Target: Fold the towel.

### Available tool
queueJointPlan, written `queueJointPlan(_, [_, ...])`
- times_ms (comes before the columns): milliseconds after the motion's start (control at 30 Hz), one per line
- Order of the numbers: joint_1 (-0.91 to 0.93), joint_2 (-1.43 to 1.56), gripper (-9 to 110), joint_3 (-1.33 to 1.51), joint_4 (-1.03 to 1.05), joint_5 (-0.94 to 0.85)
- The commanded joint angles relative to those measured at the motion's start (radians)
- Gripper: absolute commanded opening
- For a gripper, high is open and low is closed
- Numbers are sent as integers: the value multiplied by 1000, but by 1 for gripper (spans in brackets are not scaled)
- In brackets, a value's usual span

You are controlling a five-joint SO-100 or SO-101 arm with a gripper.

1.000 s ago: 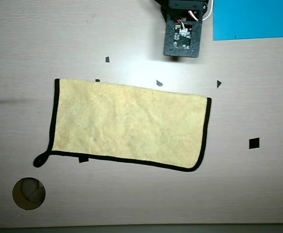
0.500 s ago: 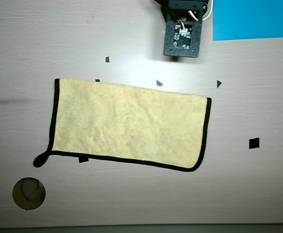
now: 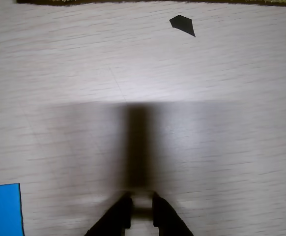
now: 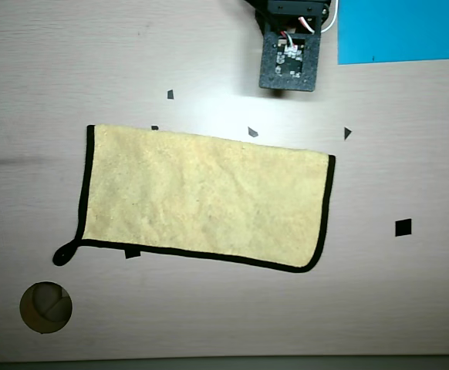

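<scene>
The towel (image 4: 205, 196) lies flat in the middle of the table in the overhead view, pale yellow with black edging on its left, bottom and right sides. Its small black loop (image 4: 62, 254) sticks out at the lower-left corner. The arm's wrist block (image 4: 288, 62) sits above the towel's upper right, apart from it, and hides the fingers. In the wrist view my gripper (image 3: 142, 209) enters from the bottom edge, its dark fingertips (image 3: 121, 216) close together with nothing held, over bare table. Only a thin strip of the towel (image 3: 133, 1) shows along that view's top edge.
A flat blue sheet (image 4: 402, 31) lies at the top right, also seen as the blue sheet (image 3: 3, 209) in the wrist view. Small black tape marks (image 4: 403, 227) dot the table. A round hole (image 4: 45, 307) sits at the lower left.
</scene>
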Motion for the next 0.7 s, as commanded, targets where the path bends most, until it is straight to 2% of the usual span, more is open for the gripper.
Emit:
queueJointPlan(0, [-8,3,4,43,0,11])
queueJointPlan(333, [-5,3,4,43,0,15])
queueJointPlan(500, [29,3,0,38,-60,253])
queueJointPlan(667, [224,-166,0,-69,-304,568])
